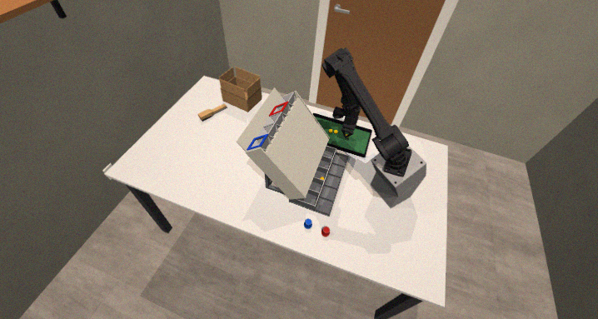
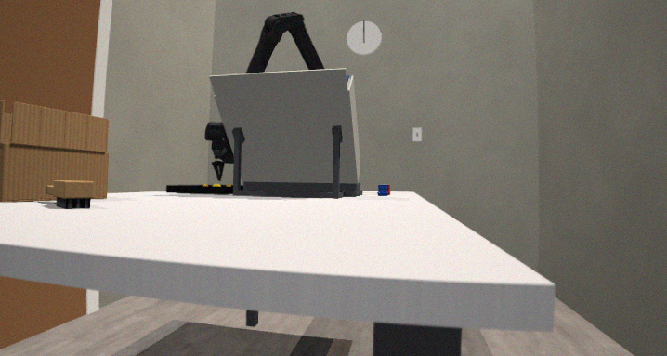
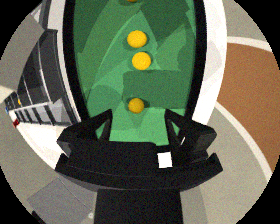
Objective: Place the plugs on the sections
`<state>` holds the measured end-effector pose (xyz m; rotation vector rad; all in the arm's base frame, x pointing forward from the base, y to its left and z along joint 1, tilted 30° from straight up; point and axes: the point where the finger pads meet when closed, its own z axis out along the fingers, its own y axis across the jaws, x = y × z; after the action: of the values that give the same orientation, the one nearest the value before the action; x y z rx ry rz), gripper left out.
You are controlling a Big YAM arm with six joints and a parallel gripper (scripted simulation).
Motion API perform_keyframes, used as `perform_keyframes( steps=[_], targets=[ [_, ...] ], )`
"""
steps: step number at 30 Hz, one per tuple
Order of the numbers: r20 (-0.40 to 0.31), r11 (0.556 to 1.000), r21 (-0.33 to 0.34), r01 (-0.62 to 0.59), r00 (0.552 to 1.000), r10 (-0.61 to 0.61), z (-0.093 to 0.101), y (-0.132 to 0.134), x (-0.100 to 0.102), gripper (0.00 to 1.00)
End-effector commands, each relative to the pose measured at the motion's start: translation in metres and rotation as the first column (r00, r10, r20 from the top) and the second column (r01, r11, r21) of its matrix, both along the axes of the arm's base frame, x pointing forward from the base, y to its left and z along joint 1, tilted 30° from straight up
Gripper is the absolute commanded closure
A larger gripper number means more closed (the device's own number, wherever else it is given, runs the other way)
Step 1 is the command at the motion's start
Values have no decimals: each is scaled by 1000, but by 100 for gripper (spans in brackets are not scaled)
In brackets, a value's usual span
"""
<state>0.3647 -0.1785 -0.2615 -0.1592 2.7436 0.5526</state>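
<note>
My gripper [image 1: 346, 133] hangs open a little above the green marble tray [image 1: 346, 139], also seen in the wrist view [image 3: 136, 123]. Several yellow marbles lie in the tray; one marble [image 3: 136, 104] lies below and between the open fingers, not gripped. The tilted covered box [image 1: 288, 143] carries the red-banded funnel [image 1: 278, 108] and the blue-banded funnel [image 1: 256, 142] on its top. Under it lies the grey sectioned tray [image 1: 324, 179] with one yellow marble [image 1: 321, 177] in a section. The blue plug [image 1: 307, 222] and the red plug [image 1: 325, 231] stand on the table in front.
A cardboard box [image 1: 240, 87] and a wooden brush [image 1: 211, 112] lie at the far left of the table. The arm's base block [image 1: 396, 176] stands right of the sectioned tray. The box stands on dark legs [image 2: 335, 162].
</note>
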Motion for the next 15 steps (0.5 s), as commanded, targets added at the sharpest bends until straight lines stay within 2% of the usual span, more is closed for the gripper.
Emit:
perform_keyframes(
  steps=[1,15],
  targets=[
    [-6,1000,7,-6,1000,6,-9,11,3,20],
    [9,1000,-6,6,1000,-6,-11,14,2,20]
  ],
)
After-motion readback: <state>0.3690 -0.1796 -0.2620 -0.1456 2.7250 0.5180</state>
